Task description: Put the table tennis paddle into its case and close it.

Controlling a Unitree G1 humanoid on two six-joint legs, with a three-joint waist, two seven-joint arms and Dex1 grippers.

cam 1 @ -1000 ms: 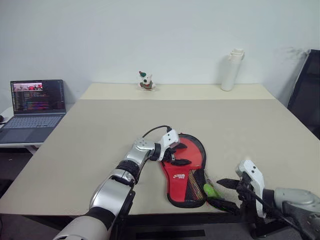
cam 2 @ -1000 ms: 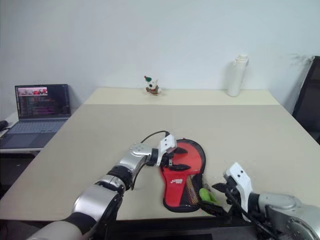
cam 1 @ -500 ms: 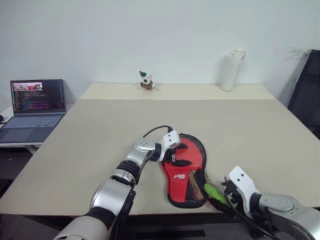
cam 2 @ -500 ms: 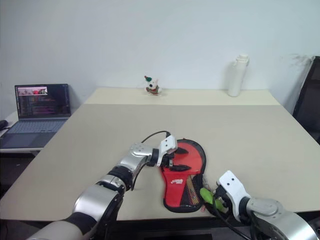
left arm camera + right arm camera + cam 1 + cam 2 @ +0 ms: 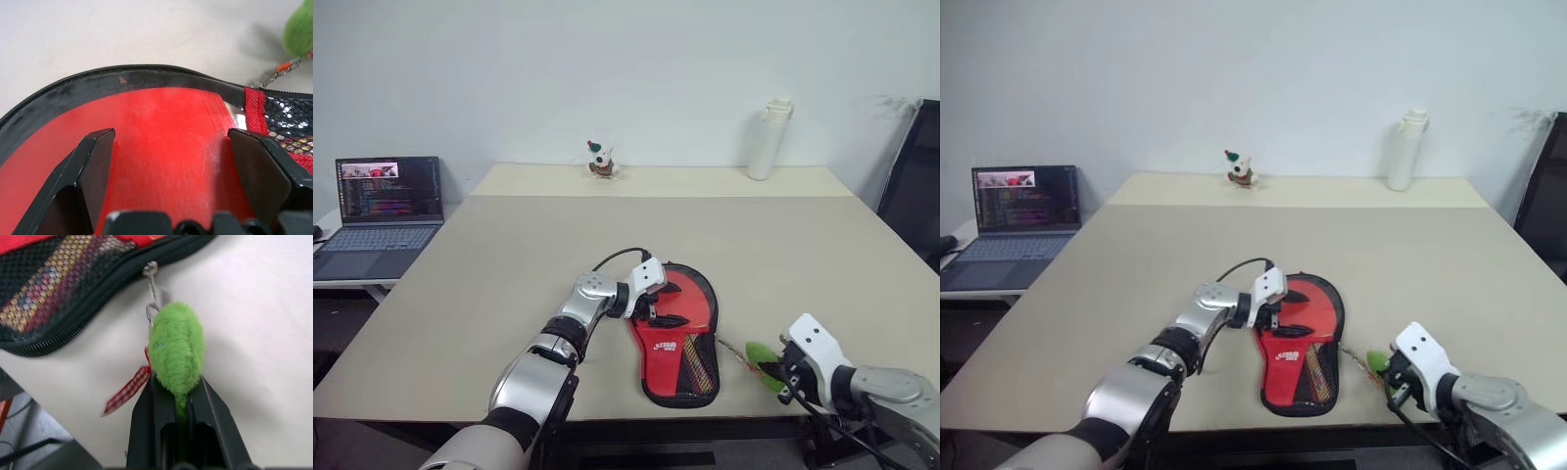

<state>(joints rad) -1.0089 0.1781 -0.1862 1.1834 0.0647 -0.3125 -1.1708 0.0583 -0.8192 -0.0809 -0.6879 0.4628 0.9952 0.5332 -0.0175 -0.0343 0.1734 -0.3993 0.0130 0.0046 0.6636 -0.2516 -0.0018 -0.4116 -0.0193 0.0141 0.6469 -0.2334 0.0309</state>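
Near the table's (image 5: 509, 255) front edge the case's mesh shows the paddle's handle, left gripper (image 5: 664, 304) spread over its red face, right gripper (image 5: 177, 404) clamped on the green tag (image 5: 176, 350).

case (image 5: 680, 338): paddle-shaped pouch, red face up, white logo, black mesh over handle end, black zip rim; flat near table's front edge, round end toward 12 o'clock
paddle (image 5: 146, 147): red rubber face inside case
tag (image 5: 176, 350): fuzzy green, on zip pull, at case's 4 o'clock
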